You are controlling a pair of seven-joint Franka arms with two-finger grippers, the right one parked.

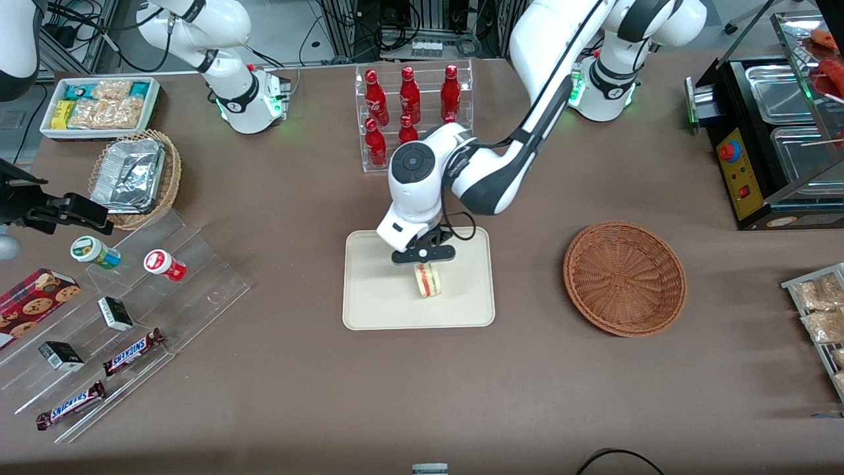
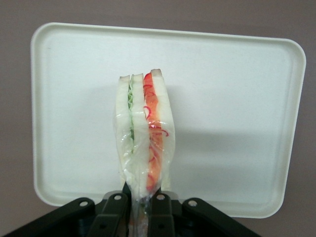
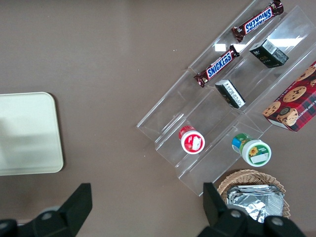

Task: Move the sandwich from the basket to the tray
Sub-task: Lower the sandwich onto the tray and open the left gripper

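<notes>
While we look down from the front, the small triangular clear-wrapped sandwich (image 1: 428, 280) of pale white bread shows a red-orange stripe along the edge facing us, and it sits over the flat cream-beige rectangular tray (image 1: 376, 303) with rounded corners. We see the left arm's black two-finger gripper (image 1: 424, 254) directly above it, its fingers pinched closed on the sandwich's upper end.

From the left wrist view we get what the front view does not give: the sandwich (image 2: 143, 138) edge-on, three white bread layers with a thin green line of filling between one pair and red-orange filling with curled red strips between the other, all under crinkled clear film. That view also shows the gripper (image 2: 143, 210) fingers (image 2: 114, 212) pressed against the narrow end of the wedge from both sides, with the tray (image 2: 237, 98) spread beneath. We cannot tell from either view whether the sandwich's lower edge touches the tray surface or hangs just above it.

Only the front view shows the round shallow reddish-brown woven wicker basket (image 1: 624, 278), which lies on the brown table (image 1: 422, 396) well apart from the tray, toward the working arm's end. The right wrist view catches one end of the tray (image 3: 29, 133).
</notes>
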